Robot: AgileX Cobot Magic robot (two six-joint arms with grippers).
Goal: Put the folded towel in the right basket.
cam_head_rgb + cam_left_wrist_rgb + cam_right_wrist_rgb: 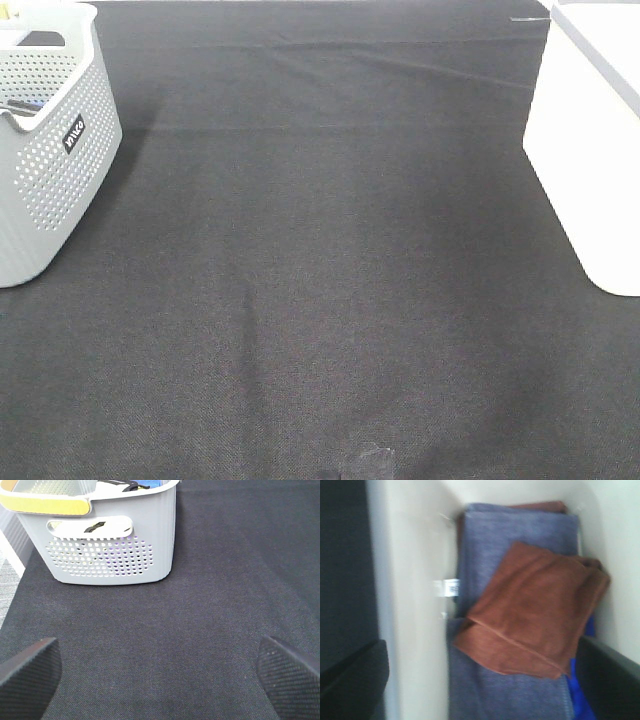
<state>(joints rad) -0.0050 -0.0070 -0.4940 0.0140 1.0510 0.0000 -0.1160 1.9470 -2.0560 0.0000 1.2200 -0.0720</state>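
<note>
Your right tool (480, 677), jaws apart and empty, hangs directly above the brown towel (535, 610) lying inside the right basket (415, 640).

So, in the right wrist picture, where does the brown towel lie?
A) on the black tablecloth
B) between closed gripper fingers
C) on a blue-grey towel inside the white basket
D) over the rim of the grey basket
C: the brown towel rests folded on the blue-grey towel, between the walls of the white basket.

Brown towel (535, 605) — blurred, soft-edged
</note>
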